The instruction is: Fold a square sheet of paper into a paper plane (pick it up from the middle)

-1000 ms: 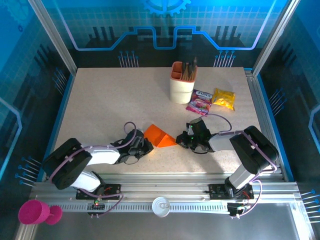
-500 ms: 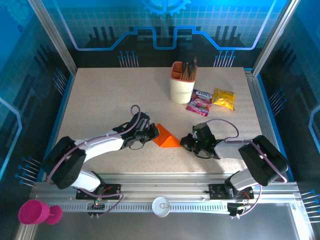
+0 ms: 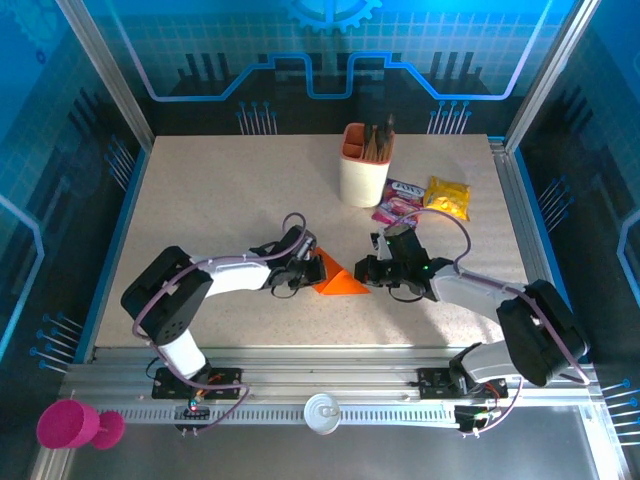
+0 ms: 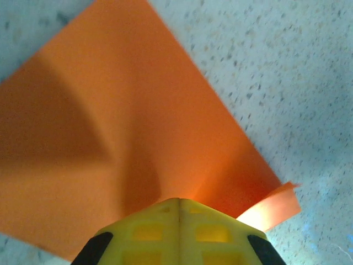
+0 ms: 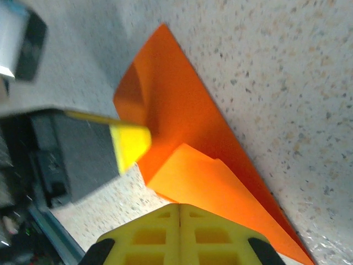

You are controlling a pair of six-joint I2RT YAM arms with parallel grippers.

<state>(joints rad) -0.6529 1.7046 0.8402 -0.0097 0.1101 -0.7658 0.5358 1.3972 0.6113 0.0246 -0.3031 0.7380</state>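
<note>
Found the left gripper [image 3: 311, 268] just left of the table's [image 3: 200, 200] middle, reaching rightward, its yellow fingers [image 4: 149, 229] pressed flat together with no gap and no paper visibly caught between them. Saw their tip set down on the left part of the square sheet of paper [image 3: 342, 282]. Confirmed the same contact from the right wrist camera, with that yellow tip [image 5: 130, 144] touching the orange surface [image 5: 182, 121] near a raised fold.

Found the sheet itself already creased into a smaller, roughly triangular shape, lying on the speckled tabletop toward the near-middle, between the two grippers. Noted from the left wrist a broad orange face [image 4: 110, 121] with one loose corner curling up at the lower right.

Found the right gripper [image 3: 368, 272] just right of the paper, pointing leftward, fingers [image 5: 212, 232] likewise closed tight on nothing, poised at the edge of a lighter orange flap. Could not tell whether they touched it.

Spotted, farther back and to the right, a beige pen cup [image 3: 362, 175] standing upright, then a pink packet [image 3: 398, 206] and a yellow packet [image 3: 447, 197] lying just beside each other.
</note>
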